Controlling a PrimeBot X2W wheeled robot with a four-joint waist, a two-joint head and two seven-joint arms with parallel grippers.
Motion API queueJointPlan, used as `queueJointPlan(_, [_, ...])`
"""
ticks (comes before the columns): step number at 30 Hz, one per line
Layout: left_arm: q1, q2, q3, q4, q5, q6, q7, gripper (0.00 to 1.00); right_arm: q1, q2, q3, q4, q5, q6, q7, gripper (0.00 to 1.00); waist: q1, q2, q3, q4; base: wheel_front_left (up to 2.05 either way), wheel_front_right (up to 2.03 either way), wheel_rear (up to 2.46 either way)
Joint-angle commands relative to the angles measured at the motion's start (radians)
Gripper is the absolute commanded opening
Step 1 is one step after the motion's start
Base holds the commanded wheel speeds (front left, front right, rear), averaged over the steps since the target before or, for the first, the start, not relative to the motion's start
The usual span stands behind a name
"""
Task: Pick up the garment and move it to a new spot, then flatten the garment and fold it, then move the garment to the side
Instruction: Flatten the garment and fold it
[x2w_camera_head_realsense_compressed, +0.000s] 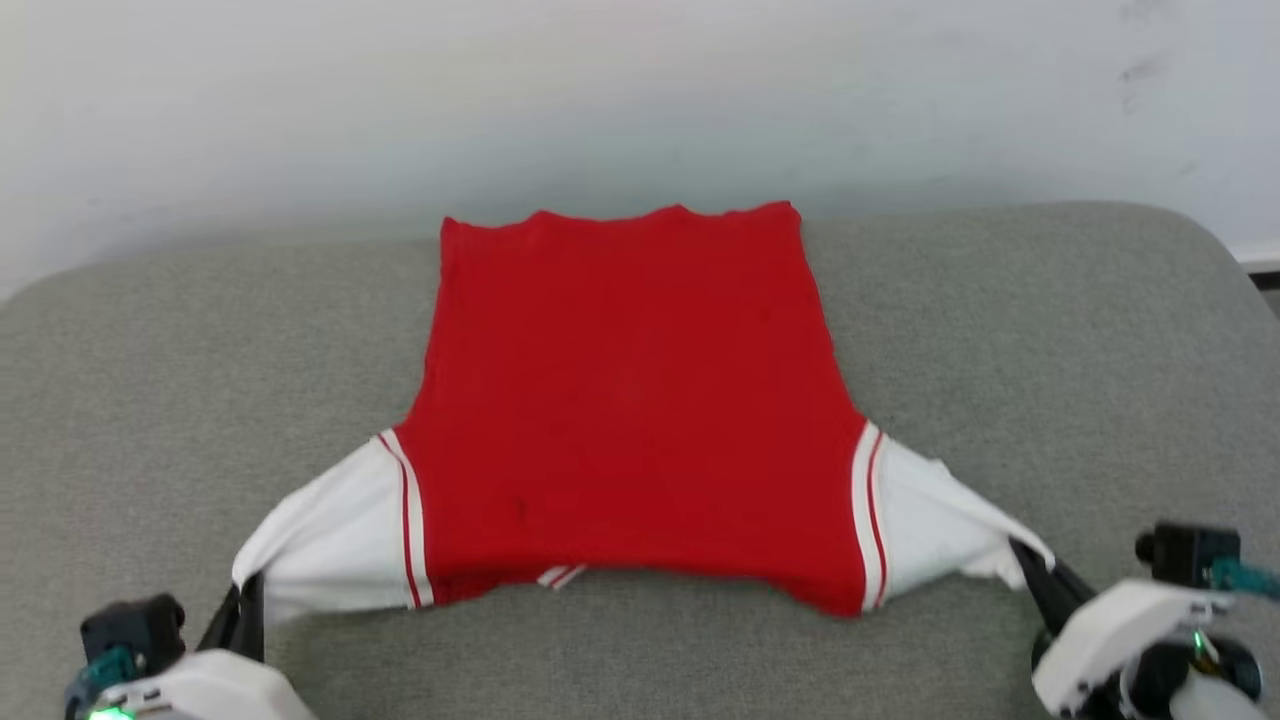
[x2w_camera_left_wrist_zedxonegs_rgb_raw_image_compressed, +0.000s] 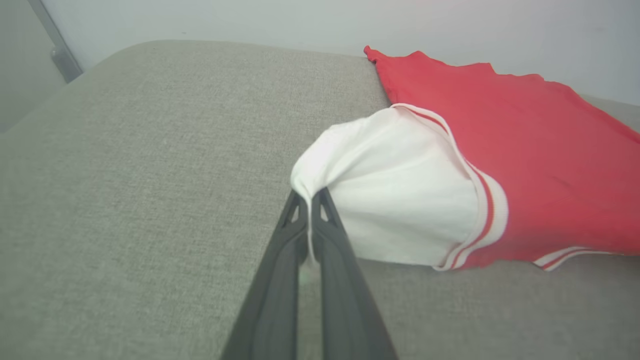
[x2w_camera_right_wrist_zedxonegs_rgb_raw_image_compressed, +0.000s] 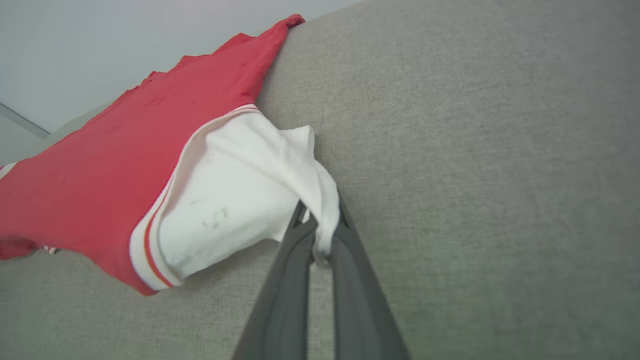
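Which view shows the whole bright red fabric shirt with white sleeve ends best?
The head view: the whole shirt spread on the grey cushion. The left wrist view shows one sleeve in the left gripper; the right wrist view, the other in the right gripper.

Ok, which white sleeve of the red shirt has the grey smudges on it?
The white fabric sleeve pinched by the right tool; the left sleeve looks clean.

The garment (x2w_camera_head_realsense_compressed: 630, 400) is soft, matt cloth, red with white sleeve ends, a little creased. The cushion (x2w_camera_head_realsense_compressed: 1050, 350) under it has a coarse grey woven cover, also matt. The left tool (x2w_camera_left_wrist_zedxonegs_rgb_raw_image_compressed: 311, 195) and right tool (x2w_camera_right_wrist_zedxonegs_rgb_raw_image_compressed: 322, 210) look like dark, smooth, matt plastic.
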Motion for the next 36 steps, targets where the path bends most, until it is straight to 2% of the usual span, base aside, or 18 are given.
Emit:
queueJointPlan(1, [0.036,0.005,0.009,-0.022,-0.003,0.014,0.008,0.00,0.044,-0.002,-0.022,-0.005,-0.010,-0.001,-0.002,0.00,0.0002,-0.0001,-0.021,0.012,0.00,0.00,0.00])
queueJointPlan(8, [0.225,0.003,0.009,-0.173,-0.018,0.070,0.082,0.00,0.265,0.057,-0.166,-0.098,-0.098,-0.001,0.062,0.00,0.0002,-0.0001,-0.062,0.028,0.00,0.00,0.00])
queueJointPlan(15, [0.299,-0.012,-0.012,-0.179,-0.029,0.071,0.093,0.00,0.408,0.143,-0.268,-0.189,-0.214,-0.001,0.197,0.00,0.0002,-0.0001,-0.058,0.055,0.00,0.00,0.00])
queueJointPlan(16, [0.296,-0.015,-0.017,-0.176,-0.026,0.068,0.089,0.00,0.419,0.151,-0.279,-0.205,-0.225,-0.001,0.215,0.08,0.0002,-0.0001,-0.056,0.060,0.00,0.00,0.00])
queueJointPlan(17, [0.288,-0.018,-0.024,-0.175,-0.024,0.062,0.082,0.00,0.423,0.159,-0.294,-0.226,-0.236,-0.001,0.226,0.30,0.0002,-0.0001,-0.055,0.066,0.00,0.00,0.00])
queueJointPlan(18, [0.279,-0.022,-0.028,-0.174,-0.024,0.058,0.076,0.00,0.422,0.163,-0.306,-0.249,-0.248,-0.001,0.234,0.90,0.0002,-0.0001,-0.053,0.072,0.00,0.00,0.00])
queueJointPlan(19, [0.269,-0.025,-0.035,-0.173,-0.023,0.052,0.073,0.00,0.415,0.167,-0.319,-0.269,-0.256,-0.001,0.243,1.00,0.0002,-0.0001,-0.051,0.078,0.00,0.00,0.00])
queueJointPlan(23, [0.229,-0.038,-0.061,-0.163,-0.009,0.034,0.043,0.00,0.348,0.167,-0.364,-0.315,-0.294,-0.001,0.267,1.00,0.0002,-0.0001,-0.037,0.101,0.00,0.00,0.00])
queueJointPlan(27, [0.176,-0.047,-0.086,-0.160,0.018,0.023,0.007,0.00,0.227,0.147,-0.421,-0.280,-0.306,-0.001,0.273,1.00,0.0002,-0.0001,0.004,0.131,0.00,0.00,0.00])
queueJointPlan(32, [0.096,-0.065,-0.117,-0.163,0.051,0.010,-0.040,0.00,0.015,0.106,-0.447,-0.147,-0.291,-0.001,0.322,1.00,0.0002,-0.0001,0.082,0.189,0.00,0.00,0.00])
queueJointPlan(33, [0.018,-0.095,-0.149,-0.174,0.069,-0.005,-0.078,0.00,-0.168,0.052,-0.445,-0.025,-0.271,-0.001,0.411,1.00,0.0002,-0.0001,0.157,0.253,0.00,0.00,0.00])
queueJointPlan(36, [-0.038,-0.116,-0.180,-0.181,0.087,-0.019,-0.102,0.00,-0.294,0.007,-0.443,0.059,-0.255,-0.001,0.506,1.00,0.0002,-0.0001,0.213,0.306,0.00,0.00,0.00])
